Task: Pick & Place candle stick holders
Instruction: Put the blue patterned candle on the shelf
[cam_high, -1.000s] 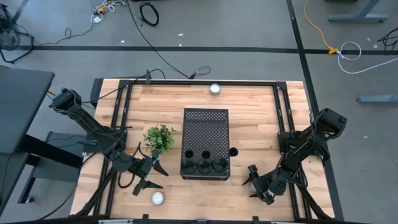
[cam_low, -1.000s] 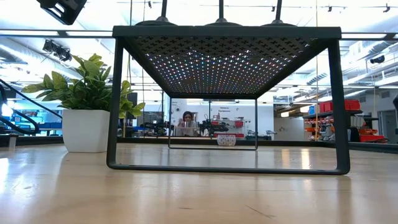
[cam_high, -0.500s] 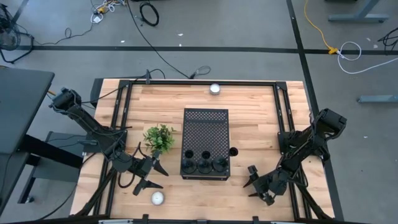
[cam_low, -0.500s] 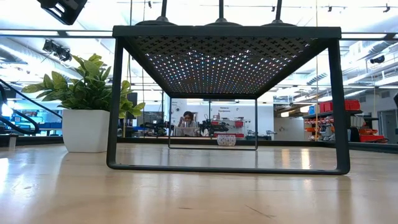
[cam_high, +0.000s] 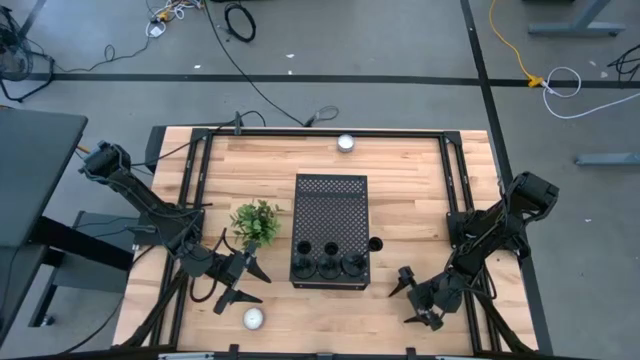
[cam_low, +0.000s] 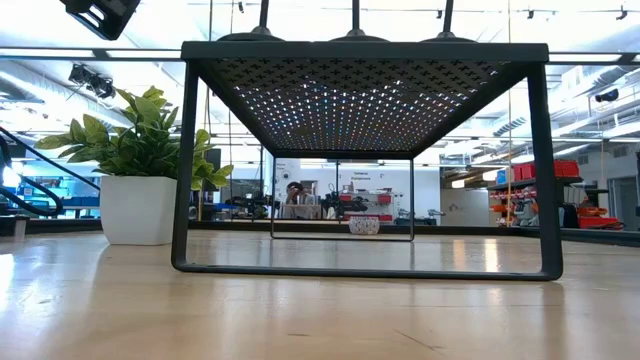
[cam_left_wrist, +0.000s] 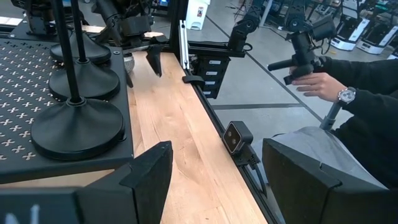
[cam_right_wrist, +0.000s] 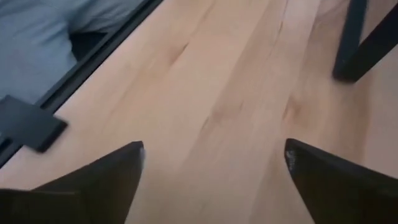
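Note:
Three slim black candle stick holders (cam_high: 327, 264) stand on their round bases in a row on the near end of the black perforated box (cam_high: 330, 215). They also show in the left wrist view (cam_left_wrist: 78, 127), and their stems show in the low view (cam_low: 354, 15). My left gripper (cam_high: 245, 283) is open and empty, left of the box's near end. My right gripper (cam_high: 412, 300) is open and empty, low over the table right of the box's near corner.
A small potted plant (cam_high: 256, 222) stands left of the box. One white candle (cam_high: 346, 142) lies at the far edge and one (cam_high: 254, 318) at the near edge by my left gripper. A person's hand (cam_left_wrist: 323, 84) shows beyond the table's near edge.

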